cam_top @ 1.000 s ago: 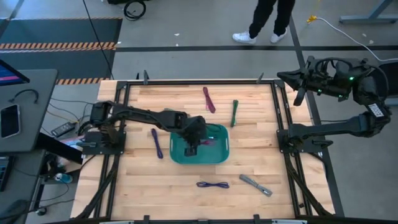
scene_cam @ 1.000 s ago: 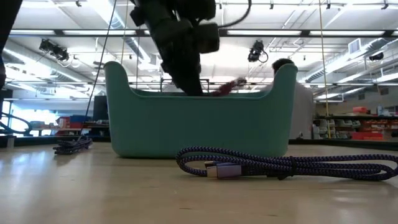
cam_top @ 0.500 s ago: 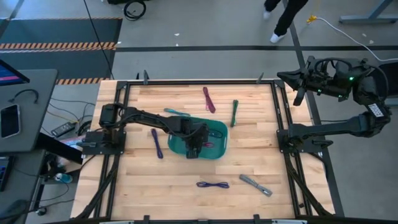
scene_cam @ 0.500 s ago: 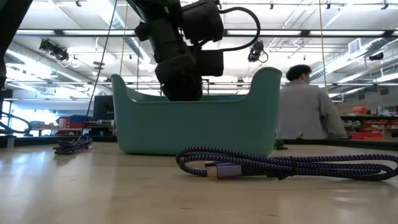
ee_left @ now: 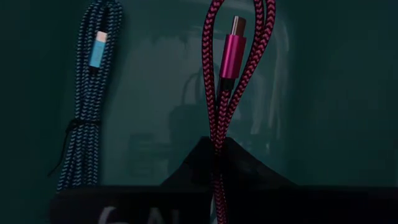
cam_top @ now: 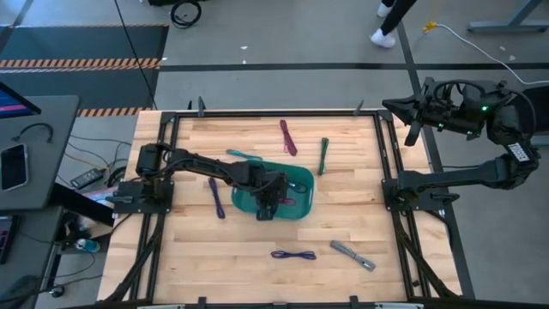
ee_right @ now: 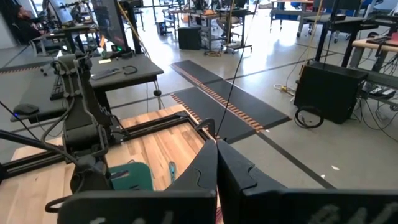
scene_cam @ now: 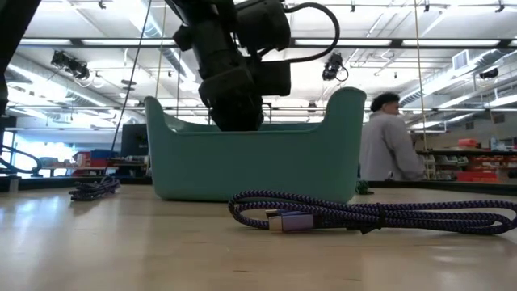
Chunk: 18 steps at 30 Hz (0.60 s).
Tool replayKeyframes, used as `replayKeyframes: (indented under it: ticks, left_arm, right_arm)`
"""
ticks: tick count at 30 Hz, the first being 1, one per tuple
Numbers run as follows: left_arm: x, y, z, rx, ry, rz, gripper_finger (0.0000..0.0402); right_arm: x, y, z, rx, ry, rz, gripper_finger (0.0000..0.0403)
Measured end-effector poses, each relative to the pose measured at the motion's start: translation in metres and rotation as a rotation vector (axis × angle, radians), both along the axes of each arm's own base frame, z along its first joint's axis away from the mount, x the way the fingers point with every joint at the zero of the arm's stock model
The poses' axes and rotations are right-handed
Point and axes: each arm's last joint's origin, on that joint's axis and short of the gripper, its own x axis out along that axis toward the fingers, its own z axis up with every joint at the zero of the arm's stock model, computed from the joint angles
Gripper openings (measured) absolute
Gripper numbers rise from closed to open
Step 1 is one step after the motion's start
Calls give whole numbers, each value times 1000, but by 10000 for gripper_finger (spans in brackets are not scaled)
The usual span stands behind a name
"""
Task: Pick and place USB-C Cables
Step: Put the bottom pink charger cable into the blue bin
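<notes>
Table [cam_top: 189, 257]: teal bin [cam_top: 302, 182] sits mid-table, left arm reaches into it, right arm parked folded at the far right edge, off the work area.

Left gripper [cam_top: 268, 206] is down inside the bin, jaws pinched on a red cable [ee_left: 219, 112]; the wrist view shows its loop running out from between the closed tips with the plug [ee_left: 231, 53] hanging free above the bin floor. 1 teal cable [ee_left: 87, 106] already lies in the bin beside it.

Right gripper [ee_right: 217, 163]: jaws closed, holding nothing.

Loose cables outside the bin: purple [cam_top: 216, 197] just left of it, maroon [cam_top: 287, 137] and green [cam_top: 323, 155] on the far side, purple bundle [cam_top: 293, 255] and grey [cam_top: 352, 255] on the near side. 1 more teal one [cam_top: 243, 155] lies at the bin's far left corner.

Step in hand looks like the drop. To do it well: open while low and central in the bin, so the loop falls clear of the wall and of the teal cable, then lift straight up so nothing snags on the fingers. Watch the bin; it looks light and could skid if nudged.
</notes>
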Motion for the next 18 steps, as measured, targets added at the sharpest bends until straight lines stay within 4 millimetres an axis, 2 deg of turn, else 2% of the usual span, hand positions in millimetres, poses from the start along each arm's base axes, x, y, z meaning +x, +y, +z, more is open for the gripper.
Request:
replayKeyframes:
  ticks: [18]
  left_arm:
    - [0, -6, 0, 35, -1, -1, 17]
  right_arm:
    - [0, 0, 0, 1, 5, 0, 0]
